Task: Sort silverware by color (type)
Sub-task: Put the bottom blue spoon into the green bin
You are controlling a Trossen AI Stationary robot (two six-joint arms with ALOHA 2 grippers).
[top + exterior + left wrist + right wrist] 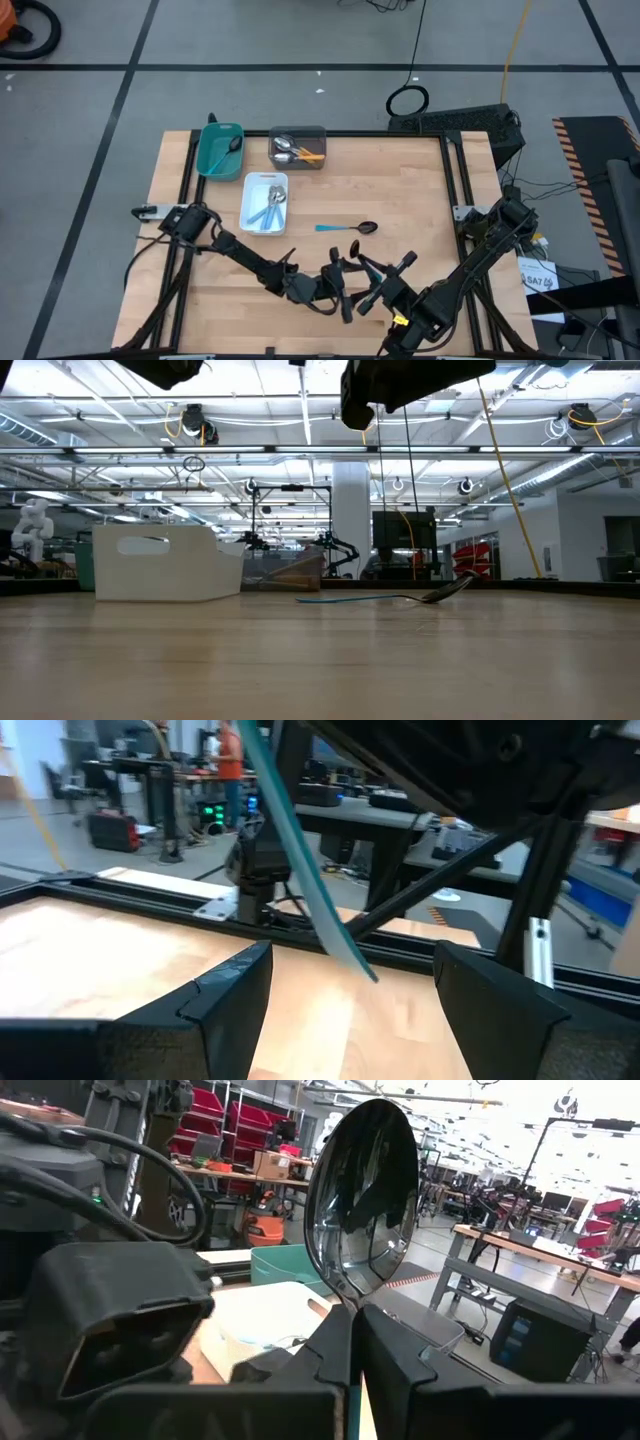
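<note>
Plastic-handled spoon (362, 1200) with a shiny dark bowl is pinched in the right gripper (355, 1342), fingers pressed together at the neck just under the bowl, so the bowl stands upright above the fingertips in the right wrist view. Its light-blue handle (300, 850) shows in the left wrist view as a thin strip slanting from the upper middle of the frame down toward centre, between the left gripper's spread fingers (230, 990) but not touching them. In the high view both grippers meet low centre of the frame; left gripper (335, 285) open, holding nothing.

Handling, judged: light, stiff, thin handle, slick bowl; likely to swivel in a pinch at the narrow neck. Better hold for the left gripper looks like mid-handle, across the flat of the strip.

Second spoon (348, 228) lies flat on the wooden table (420, 200), centre of the high view, well apart from the trays. Long axis runs left-right: light-blue handle left, dark bowl right. Low view shows its bowl end tipped slightly up.

Sorted so far: white tray (266, 204) holds blue-handled spoons, grey tray (298, 148) orange-handled ones, teal tray (220, 148) one dark-bowled spoon, all upper left of the table.
</note>
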